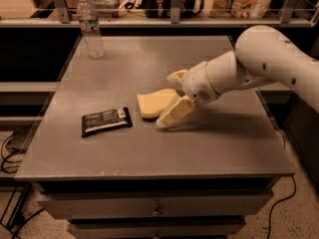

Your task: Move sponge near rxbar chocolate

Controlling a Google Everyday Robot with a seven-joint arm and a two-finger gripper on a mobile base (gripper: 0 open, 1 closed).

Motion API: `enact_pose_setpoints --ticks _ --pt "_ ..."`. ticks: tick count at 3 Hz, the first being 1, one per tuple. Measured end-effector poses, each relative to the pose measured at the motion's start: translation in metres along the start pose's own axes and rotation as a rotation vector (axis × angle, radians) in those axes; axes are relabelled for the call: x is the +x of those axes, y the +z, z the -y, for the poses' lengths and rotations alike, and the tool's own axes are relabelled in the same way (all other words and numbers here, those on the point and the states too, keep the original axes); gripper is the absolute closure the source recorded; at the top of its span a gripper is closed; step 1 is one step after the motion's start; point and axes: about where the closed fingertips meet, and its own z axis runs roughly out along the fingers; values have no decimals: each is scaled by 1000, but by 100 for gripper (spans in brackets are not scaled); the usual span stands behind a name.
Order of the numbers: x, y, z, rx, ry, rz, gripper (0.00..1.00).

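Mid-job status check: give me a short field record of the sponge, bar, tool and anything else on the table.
sponge: flat on the table, just right of the bar, a small gap between them
bar: flat, front left of the table
tool: at the sponge's right end, open, fingers spread either side of it
bottle: upright, back left corner

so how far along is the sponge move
Mostly done, by the look of it: the sponge lies on the table just right of the rxbar chocolate, with a narrow gap between them. In hand: the gripper is at the sponge's right end; it is open and not gripping it. Left: pulling the arm clear.
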Motion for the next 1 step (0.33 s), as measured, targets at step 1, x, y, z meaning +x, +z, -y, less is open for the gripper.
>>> enact_pose_setpoints --ticks 1 --pt "0 0 0 0 0 0 0"
